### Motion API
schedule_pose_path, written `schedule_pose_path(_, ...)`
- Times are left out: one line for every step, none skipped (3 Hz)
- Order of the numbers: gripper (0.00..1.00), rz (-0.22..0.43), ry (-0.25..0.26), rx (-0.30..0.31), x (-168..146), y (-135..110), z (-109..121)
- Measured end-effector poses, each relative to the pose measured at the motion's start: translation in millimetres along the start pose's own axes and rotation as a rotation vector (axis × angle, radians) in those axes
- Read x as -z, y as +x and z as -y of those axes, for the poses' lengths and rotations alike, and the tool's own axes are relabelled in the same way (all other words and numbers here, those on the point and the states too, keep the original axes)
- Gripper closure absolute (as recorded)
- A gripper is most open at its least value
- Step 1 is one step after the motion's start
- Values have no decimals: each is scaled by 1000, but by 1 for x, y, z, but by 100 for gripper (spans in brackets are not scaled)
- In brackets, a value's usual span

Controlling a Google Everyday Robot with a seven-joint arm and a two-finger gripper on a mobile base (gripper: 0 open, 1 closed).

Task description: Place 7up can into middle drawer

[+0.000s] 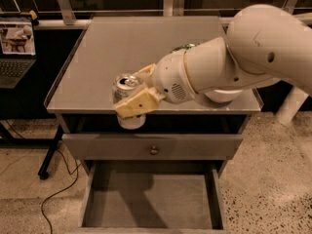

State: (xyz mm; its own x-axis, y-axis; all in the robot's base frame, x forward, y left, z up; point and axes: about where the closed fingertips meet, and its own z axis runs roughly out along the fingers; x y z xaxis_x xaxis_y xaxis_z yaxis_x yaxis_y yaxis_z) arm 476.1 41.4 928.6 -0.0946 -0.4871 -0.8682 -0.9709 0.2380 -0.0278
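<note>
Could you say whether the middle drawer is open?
Open: the middle drawer is pulled out, floor visible, below the gripper holding the silver can at the tabletop edge.

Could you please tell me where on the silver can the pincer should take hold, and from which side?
On the curved side wall at mid-height, coming in from the side. The silver can is roughly upright, so its round body offers two opposite faces. The pincer grips it this way, over the front edge of the table.

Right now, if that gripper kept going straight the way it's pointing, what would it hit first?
The gripper, over the front edge of the table, grips the silver can. Beyond the can, leftward, the way looks free, though depth is unclear.
</note>
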Motion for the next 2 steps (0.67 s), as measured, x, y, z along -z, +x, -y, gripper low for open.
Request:
schedule_pose_path(100, 29, -27, -32, -14, 18, -31)
schedule_pose_path(100, 29, 30, -55, -26, 47, -52)
